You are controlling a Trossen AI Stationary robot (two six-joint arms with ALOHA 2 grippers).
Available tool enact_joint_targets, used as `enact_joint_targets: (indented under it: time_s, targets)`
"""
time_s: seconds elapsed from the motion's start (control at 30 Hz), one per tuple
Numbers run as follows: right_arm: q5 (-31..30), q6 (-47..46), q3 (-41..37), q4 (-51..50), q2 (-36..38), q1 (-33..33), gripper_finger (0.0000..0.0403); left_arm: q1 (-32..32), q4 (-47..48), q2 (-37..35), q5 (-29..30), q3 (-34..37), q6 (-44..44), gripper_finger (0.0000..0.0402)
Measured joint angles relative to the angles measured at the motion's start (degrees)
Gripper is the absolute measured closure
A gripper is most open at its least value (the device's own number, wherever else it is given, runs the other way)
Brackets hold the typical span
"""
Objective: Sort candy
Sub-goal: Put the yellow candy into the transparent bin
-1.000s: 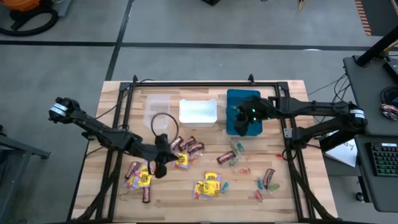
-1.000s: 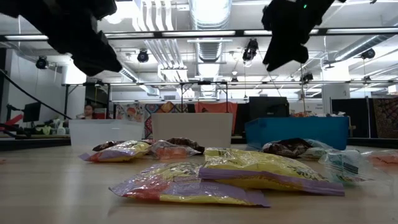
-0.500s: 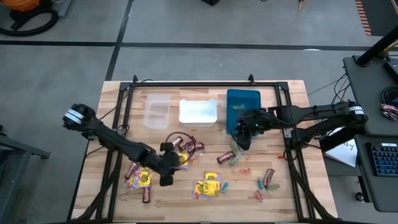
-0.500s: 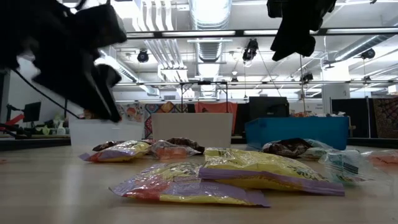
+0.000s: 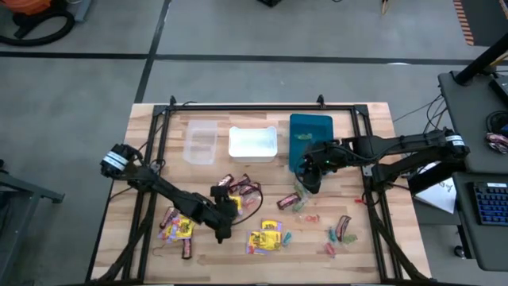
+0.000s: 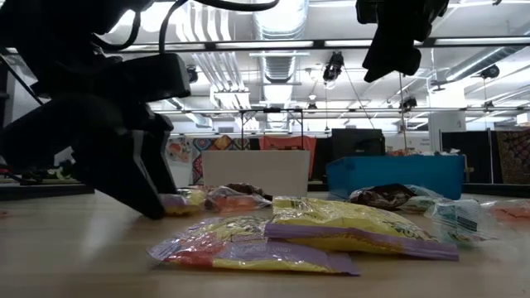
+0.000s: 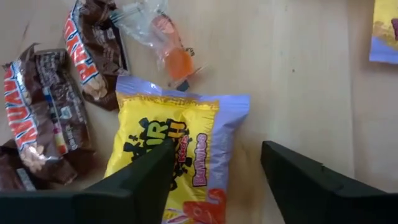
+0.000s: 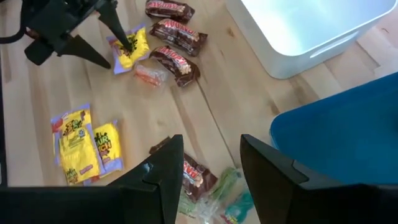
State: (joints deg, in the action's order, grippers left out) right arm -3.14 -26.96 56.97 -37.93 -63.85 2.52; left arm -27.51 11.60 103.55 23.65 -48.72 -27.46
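Straddling a yellow packet (image 7: 168, 158), the open left hand (image 7: 214, 174) has readable lettering in view.

The left hand (image 7: 214, 174) has dropped down, fingers spread, over a yellow packet (image 7: 165, 158).

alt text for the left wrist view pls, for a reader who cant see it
The left gripper, fingers open, is down at a yellow candy packet on the wooden table. Brown chocolate bars lie beside the packet, a small orange sweet in clear wrap just beyond it.
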Motion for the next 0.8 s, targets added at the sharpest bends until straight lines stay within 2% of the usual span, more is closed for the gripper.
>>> enact_joint_targets:
  time_s: [0.13,0.43,0.6,0.8]
  targets:
    - [0.0,0.0,0.0,0.0,0.0,0.0,0.0252,-0.1,-0.1,0.0,-0.1,0.0,-0.1,0.0237]
    - [0.0,0.1,0.0,0.0,0.0,0.0,0.0252,-0.2,1.9,-3.9,-2.2,0.4,0.3,0.0386]
    - [0.0,0.5,-0.1,0.0,0.0,0.1,0.0252,-0.3,5.3,-9.7,-4.2,0.8,2.1,0.0393]
    - [-0.5,0.8,-0.3,0.2,0.0,0.4,0.0252,-0.3,6.8,-21.0,-3.0,0.7,7.1,0.0399]
